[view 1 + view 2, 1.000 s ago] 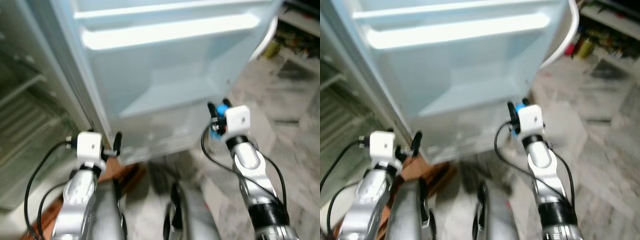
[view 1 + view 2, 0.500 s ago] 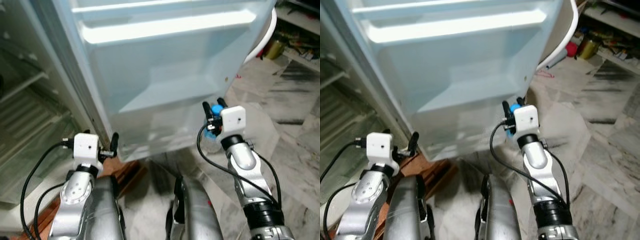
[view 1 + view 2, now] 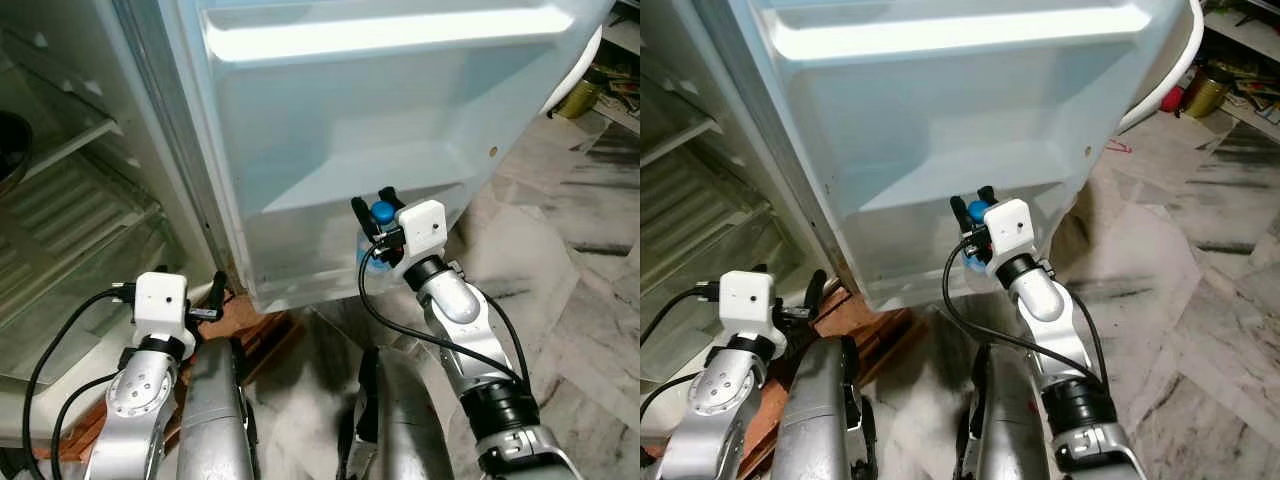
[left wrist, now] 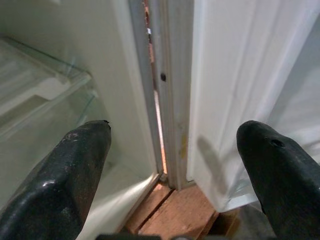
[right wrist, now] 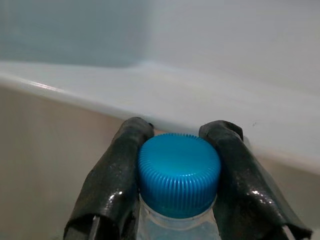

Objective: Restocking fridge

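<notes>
Right now right gripper [image 3: 377, 212] clamped on blue cap of bottle [image 5: 179, 176], just before lowest shelf of fridge door [image 3: 350, 130]; left gripper [image 4: 175, 145] spread, idle near hinge; risk: bottle base catches shelf lip, slips from fingers.

The left pincer [image 4: 175, 170] has its two black fingers [image 4: 65, 180] spread wide apart, holding nothing. Between them stands the fridge's hinge edge [image 4: 167, 100], with a glass shelf [image 4: 45, 95] on one side, the white door [image 4: 250, 65] on the other, and a wooden board [image 4: 175, 207] below.
</notes>
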